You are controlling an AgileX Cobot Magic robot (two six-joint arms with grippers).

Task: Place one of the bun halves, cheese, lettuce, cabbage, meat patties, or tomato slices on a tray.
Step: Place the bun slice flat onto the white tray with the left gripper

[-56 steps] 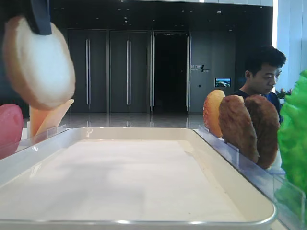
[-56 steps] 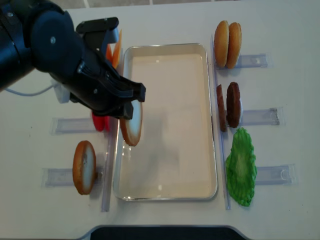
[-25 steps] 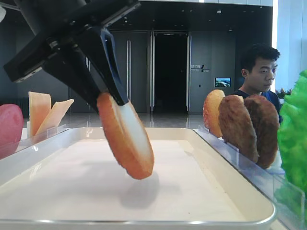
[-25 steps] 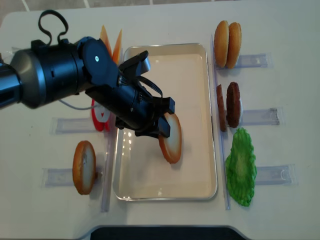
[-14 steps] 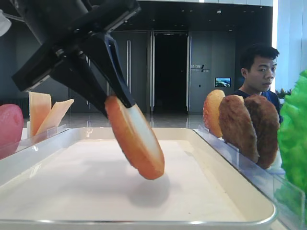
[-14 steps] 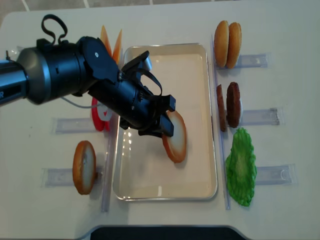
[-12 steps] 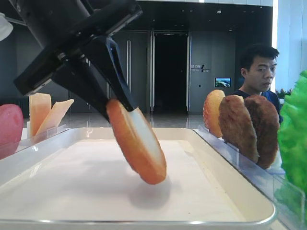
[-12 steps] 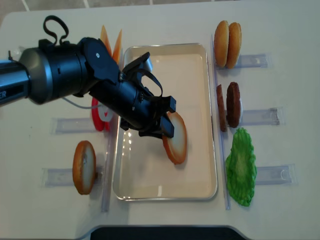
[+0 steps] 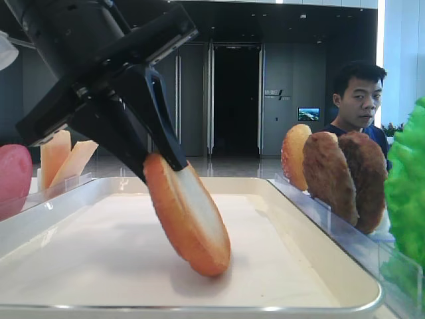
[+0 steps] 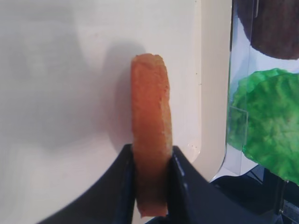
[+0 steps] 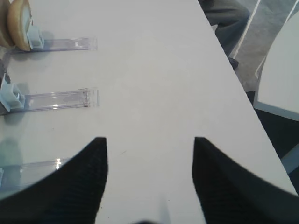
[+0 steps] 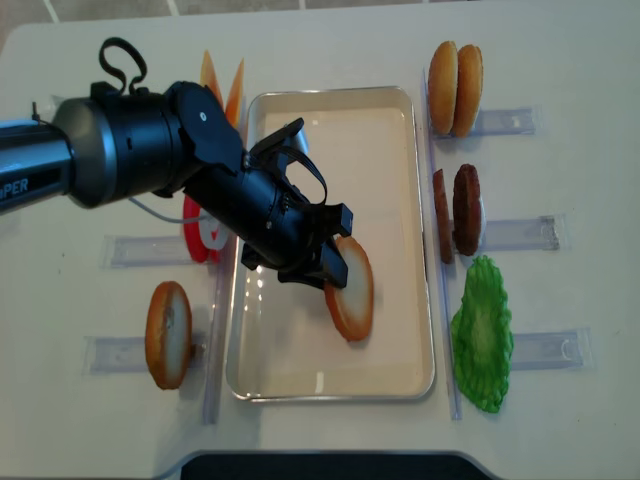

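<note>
Overhead, the left arm reaches in from the left edge and slants down across the left rim of the tray, its dark wrist angled toward the tray's middle. Its end effector is clamped on the bun half, two black fingers pinching the disc from either side at its upper edge. The bun half stands tilted on its rim, pale flat face turned toward the tray's right side, toasted crust toward the arm; in the low front view its bottom edge meets the tray floor with a shadow right under it, so it looks to be touching, roughly mid-tray and a little toward the near end.

The right end effector hovers over bare bench off to the right, its two dark fingers spread wide apart with nothing between them.

Outside the tray, the meat patties and lettuce stand in clear holders along the right, the cheese at the top left, and the tomato slices sit partly hidden behind the left arm
</note>
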